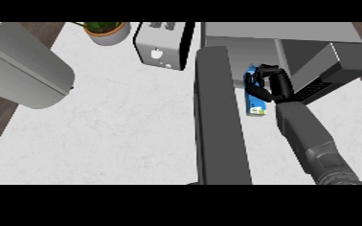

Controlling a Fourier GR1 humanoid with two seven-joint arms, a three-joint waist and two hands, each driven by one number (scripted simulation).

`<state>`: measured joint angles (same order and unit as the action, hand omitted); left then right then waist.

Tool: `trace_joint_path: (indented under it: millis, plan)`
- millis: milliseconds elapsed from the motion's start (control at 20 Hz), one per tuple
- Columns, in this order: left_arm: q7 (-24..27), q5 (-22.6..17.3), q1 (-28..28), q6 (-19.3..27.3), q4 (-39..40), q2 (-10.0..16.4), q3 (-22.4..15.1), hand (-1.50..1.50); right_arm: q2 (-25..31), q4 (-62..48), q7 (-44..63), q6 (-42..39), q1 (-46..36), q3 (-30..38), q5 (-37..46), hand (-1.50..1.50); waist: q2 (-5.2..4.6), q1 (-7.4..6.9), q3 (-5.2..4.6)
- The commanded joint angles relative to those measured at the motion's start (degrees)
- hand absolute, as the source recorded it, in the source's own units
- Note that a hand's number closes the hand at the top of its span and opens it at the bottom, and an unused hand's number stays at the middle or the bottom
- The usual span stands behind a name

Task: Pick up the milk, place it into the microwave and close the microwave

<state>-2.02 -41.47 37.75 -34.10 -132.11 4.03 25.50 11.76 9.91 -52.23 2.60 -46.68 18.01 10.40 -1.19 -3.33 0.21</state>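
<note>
The right hand (276, 84) is grasping the blue milk carton (256, 106), fingers curled round its upper end, at the mouth of the microwave (304, 33). The microwave door (220, 119) stands swung wide just left of the carton, probably so it can pass inside. Closing is not yet done.

Counter (127, 124), seen from above. Along the far edge, left to right: potted plant (106, 28), toaster (163, 48) just right of it, then microwave (283, 40) at the far right. Microwave door (220, 119) stands open and is swung out toward the near edge. Milk carton (255, 98) is held just right of the door, before the microwave's opening — right hand (276, 84) curled round it from the right. Large rounded body (28, 76) at the left edge, well apart from the rest.
</note>
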Motion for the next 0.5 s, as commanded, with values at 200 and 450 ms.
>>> trace_joint_path:
  millis: [200,450]
  plan:
    - [-0.47,0.18,-1.67,-0.78,-1.52,0.56,-0.58,-1.5,5.25,-2.58,6.78,-0.12,-7.29,0.17,0.9,1.5,-0.93,-2.24,0.08]
    - [-0.75,-0.05,-5.84,1.62,-0.62,2.06,-0.07,-1.5,5.5,-2.86,9.1,10.69,-9.58,-2.21,4.32,1.5,-1.61,-2.87,0.08]
